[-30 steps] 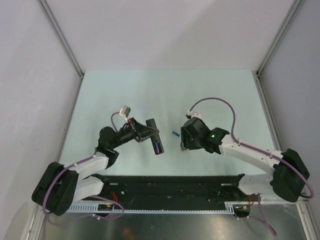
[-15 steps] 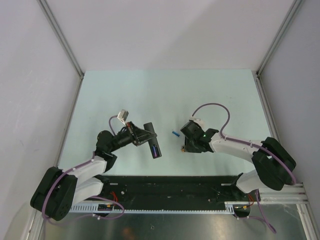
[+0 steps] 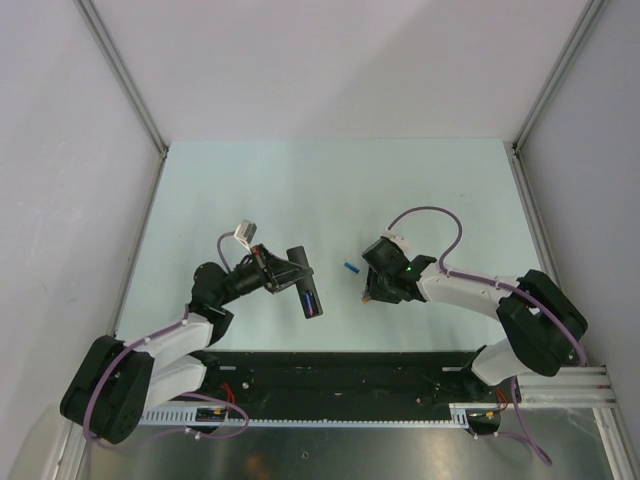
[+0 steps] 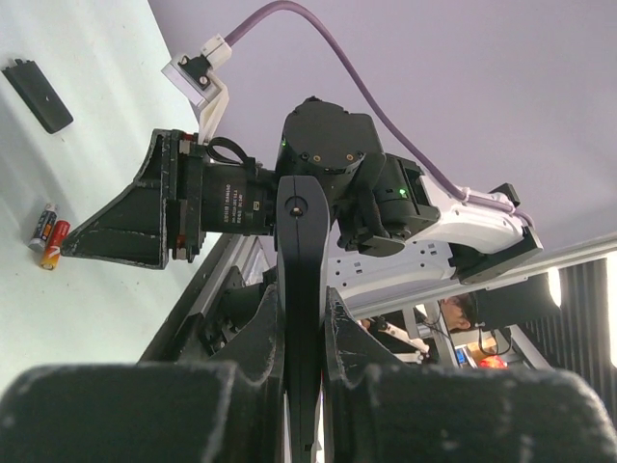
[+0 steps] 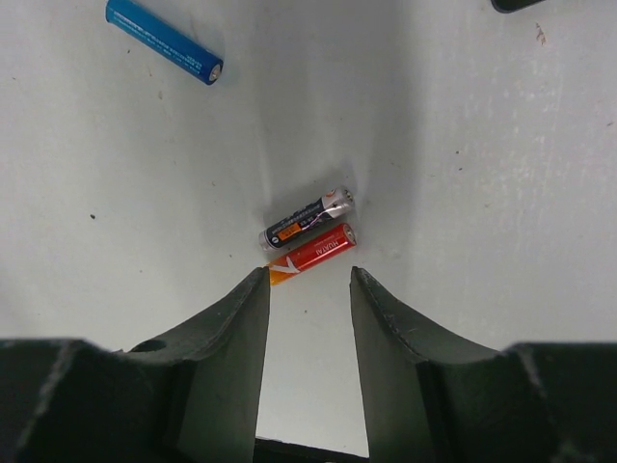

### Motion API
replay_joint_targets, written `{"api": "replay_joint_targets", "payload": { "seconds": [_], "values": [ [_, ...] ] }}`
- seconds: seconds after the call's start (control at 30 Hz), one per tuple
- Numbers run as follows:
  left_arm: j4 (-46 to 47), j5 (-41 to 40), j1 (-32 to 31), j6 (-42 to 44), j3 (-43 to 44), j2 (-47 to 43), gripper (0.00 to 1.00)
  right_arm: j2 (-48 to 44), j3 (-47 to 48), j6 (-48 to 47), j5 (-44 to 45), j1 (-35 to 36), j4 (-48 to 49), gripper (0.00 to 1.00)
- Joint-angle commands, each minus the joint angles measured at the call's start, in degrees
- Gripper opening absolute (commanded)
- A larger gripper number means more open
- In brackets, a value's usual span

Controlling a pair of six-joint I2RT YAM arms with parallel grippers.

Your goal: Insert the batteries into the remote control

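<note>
My left gripper (image 3: 288, 272) is shut on the black remote control (image 3: 307, 282) and holds it above the table; in the left wrist view the remote (image 4: 302, 260) stands edge-on between my fingers (image 4: 258, 338). My right gripper (image 5: 307, 282) is open, low over the table, its tips just short of a red-orange battery (image 5: 310, 255). A black-and-silver battery (image 5: 308, 221) lies against the red-orange one. A blue battery (image 5: 164, 40) lies apart on the table, also seen from the top (image 3: 351, 268). The right gripper (image 3: 370, 292) hides the pair from above.
A small flat black cover (image 4: 37, 95) lies on the table beyond the right gripper; its corner shows in the right wrist view (image 5: 521, 4). Grey walls enclose the pale green table (image 3: 300, 190). The black base rail (image 3: 340, 375) runs along the near edge.
My right arm has folded and brought its gripper lower, staying over the two batteries. My left gripper has shifted slightly nearer with the remote.
</note>
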Motion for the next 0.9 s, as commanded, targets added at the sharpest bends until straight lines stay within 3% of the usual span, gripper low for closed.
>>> {"api": "replay_joint_targets", "payload": {
  "seconds": [0.0,0.57,0.87],
  "values": [
    [2.66,1.37,0.55,1.00,-0.30,-0.96,0.00,0.90,0.05,1.32,0.19,-0.28,0.38,0.43],
    [2.57,1.64,0.55,1.35,-0.57,-0.88,0.00,3.54,0.05,-0.70,1.42,0.07,-1.38,0.36],
    [2.57,1.64,0.55,1.26,-0.39,-1.05,0.00,5.12,0.32,-2.90,0.20,-1.24,-0.50,0.41]
  ]
}}
